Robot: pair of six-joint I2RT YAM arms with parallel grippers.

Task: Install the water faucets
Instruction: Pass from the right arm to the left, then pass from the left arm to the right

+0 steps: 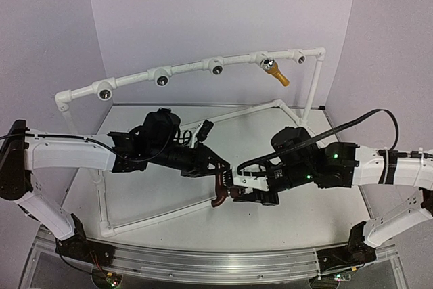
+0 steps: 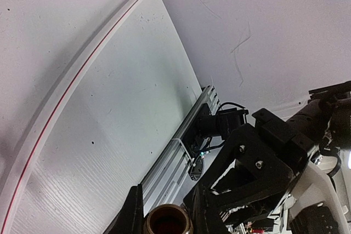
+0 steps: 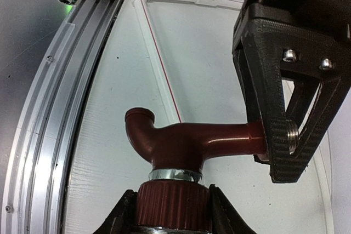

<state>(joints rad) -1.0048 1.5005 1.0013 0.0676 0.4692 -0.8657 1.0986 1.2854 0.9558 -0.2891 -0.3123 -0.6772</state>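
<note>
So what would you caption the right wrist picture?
The brown faucet, gripped by the right hand at its ribbed cap and the left hand at its far end.

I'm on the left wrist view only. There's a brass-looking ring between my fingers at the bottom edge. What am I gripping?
Observer: The right wrist view shows it whole. It's the reddish-brown faucet, and the left gripper is closed on the end of its long stem.
Operator: Is the right arm on it too?
Observer: Yes. The right gripper clamps the faucet's ribbed cap from both sides.
Operator: Where's the other faucet?
Observer: In the top view, the yellow faucet is seated in a socket on the white pipe rail, second from the right end.
</note>
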